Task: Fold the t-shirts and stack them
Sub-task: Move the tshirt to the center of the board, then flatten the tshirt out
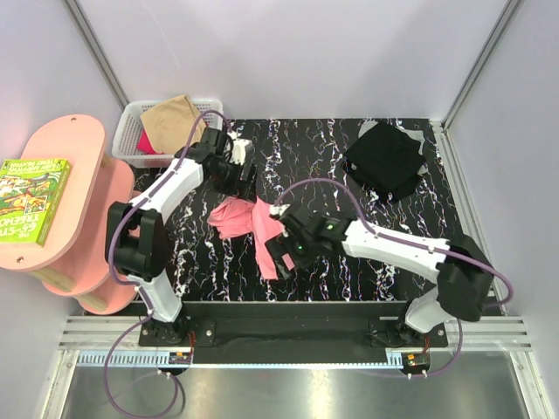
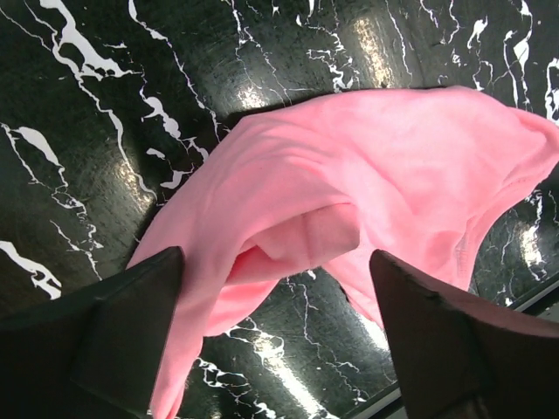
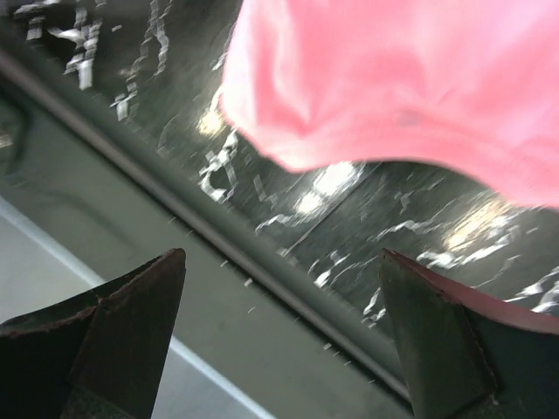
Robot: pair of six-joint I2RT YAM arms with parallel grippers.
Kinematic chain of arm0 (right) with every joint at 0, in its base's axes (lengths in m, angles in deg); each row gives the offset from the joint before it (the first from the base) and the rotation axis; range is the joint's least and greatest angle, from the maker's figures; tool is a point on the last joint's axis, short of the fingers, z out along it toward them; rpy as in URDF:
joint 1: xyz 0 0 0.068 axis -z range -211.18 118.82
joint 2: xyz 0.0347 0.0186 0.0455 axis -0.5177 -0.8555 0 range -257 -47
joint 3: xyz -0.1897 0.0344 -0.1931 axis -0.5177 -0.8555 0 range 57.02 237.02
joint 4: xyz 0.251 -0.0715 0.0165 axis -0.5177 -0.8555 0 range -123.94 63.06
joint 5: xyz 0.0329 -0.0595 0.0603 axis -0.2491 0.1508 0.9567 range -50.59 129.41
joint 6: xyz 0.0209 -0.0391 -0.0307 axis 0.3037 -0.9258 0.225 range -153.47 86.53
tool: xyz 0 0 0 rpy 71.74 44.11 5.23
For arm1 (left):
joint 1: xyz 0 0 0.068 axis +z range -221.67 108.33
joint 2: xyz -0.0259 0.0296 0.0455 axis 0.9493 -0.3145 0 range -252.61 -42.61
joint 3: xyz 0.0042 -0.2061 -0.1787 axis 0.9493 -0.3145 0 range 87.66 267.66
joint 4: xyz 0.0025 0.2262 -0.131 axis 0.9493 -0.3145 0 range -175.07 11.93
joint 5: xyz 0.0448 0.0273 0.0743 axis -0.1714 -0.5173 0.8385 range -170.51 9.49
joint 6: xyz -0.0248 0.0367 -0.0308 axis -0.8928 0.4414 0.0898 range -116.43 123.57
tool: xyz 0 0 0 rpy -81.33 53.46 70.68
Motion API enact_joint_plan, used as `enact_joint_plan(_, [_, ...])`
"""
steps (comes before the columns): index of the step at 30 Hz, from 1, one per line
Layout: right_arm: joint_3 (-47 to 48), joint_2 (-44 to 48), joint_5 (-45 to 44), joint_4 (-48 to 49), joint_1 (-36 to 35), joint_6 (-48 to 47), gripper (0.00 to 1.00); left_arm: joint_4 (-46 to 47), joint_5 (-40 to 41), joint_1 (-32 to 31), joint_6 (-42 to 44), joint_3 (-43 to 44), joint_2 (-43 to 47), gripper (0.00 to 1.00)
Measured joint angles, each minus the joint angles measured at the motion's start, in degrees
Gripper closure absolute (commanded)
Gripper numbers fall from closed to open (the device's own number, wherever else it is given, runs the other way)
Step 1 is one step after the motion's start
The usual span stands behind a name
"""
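My left gripper point(image 2: 275, 271) stands wide apart, clamped on nothing, over the crumpled salmon pink t-shirt point(image 2: 376, 183) lying mid-table point(image 2: 79, 105). My right gripper point(image 3: 281, 271) gapes too, empty, at that shirt's near hem, close to the table's front edge. The black t-shirt point(image 1: 384, 160) lies far right, open marble between. The basket point(image 1: 129, 131) at the far left corner holds a tan t-shirt point(image 1: 173, 115) and a magenta t-shirt point(image 1: 147, 144).

Crumpled shirt point(image 1: 247, 223) central — folded shirt point(image 1: 384, 159) behind right, basket point(image 1: 129, 138) behind left.
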Motion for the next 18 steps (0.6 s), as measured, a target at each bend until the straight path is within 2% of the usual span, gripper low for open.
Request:
enact_joint_plan(3, [4.3,-4.6,-6.9,-1.3,-3.2,-2.9,0.00,0.3,0.0,0.3,0.3,-0.8,1.4,0.02])
enact_joint_plan(8, [8.2,-9.1,-12.9,-1.8,-5.5,-6.1,0.00,0.7,-0.3,1.7,1.2,-4.3,7.0,0.02])
enact_joint_plan(18, [7.2,-14.2,-13.4,0.4,-7.5,-5.6,0.00,1.1,-0.5,4.4,2.8,-11.0,10.4,0.04])
